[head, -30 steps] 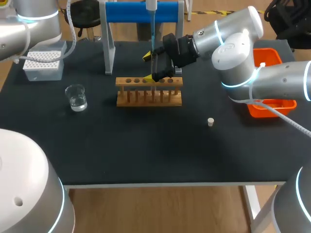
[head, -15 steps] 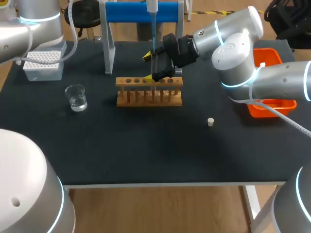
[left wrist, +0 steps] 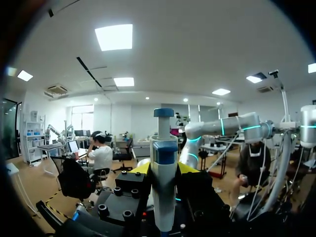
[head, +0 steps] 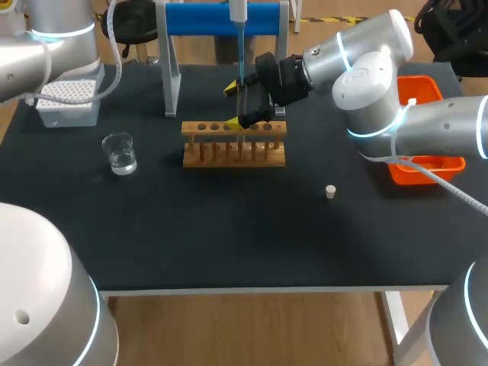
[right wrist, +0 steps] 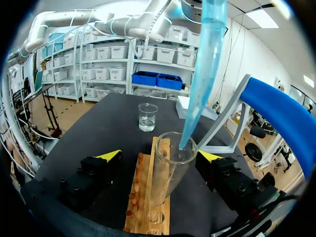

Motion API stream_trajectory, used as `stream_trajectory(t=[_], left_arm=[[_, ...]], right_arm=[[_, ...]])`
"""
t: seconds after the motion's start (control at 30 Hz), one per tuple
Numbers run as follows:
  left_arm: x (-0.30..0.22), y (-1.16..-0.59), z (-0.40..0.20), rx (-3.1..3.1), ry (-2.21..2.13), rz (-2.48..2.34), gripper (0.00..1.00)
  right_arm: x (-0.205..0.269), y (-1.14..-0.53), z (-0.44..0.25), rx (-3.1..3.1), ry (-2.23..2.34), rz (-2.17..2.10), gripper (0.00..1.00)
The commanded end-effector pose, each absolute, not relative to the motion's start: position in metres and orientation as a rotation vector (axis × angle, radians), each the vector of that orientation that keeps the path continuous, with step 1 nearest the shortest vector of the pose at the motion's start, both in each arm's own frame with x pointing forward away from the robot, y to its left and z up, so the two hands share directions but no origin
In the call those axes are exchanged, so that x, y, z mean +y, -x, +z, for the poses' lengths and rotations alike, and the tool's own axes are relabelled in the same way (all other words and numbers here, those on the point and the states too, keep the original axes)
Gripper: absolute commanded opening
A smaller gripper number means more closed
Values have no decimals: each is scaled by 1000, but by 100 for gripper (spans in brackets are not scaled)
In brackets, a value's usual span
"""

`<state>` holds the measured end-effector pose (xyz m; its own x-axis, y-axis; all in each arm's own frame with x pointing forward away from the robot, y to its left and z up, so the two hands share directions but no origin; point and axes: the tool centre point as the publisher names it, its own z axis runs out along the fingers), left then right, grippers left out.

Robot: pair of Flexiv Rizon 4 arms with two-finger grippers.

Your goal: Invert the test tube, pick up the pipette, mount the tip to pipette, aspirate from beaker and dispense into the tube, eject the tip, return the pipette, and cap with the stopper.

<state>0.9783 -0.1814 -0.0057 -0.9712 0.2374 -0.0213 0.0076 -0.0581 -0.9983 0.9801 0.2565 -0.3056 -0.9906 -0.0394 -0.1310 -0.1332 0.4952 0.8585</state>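
Pipette tip in the test tube mouth, over the rack.
Left gripper [left wrist: 163, 169] clamped on pipette [left wrist: 163, 148]; its blue tip [right wrist: 200, 74] dips into test tube [right wrist: 170, 170] at right gripper [right wrist: 159, 157] (not gripped), above wooden rack [head: 198, 130].

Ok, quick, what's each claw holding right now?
Left gripper: closed, holding the pipette.
Right gripper: open, holding nothing.
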Motion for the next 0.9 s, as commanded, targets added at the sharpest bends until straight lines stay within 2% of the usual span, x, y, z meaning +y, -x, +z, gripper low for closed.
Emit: stream_trajectory(t=[0.03,0.9], left_arm=[[-181,-980,-10,-2029,270,2163,0],[-180,-980,-17,-2031,297,2154,0]], right_arm=[[256,-981,-305,2637,155,1525,100],[256,-981,-305,2637,155,1525,100]])
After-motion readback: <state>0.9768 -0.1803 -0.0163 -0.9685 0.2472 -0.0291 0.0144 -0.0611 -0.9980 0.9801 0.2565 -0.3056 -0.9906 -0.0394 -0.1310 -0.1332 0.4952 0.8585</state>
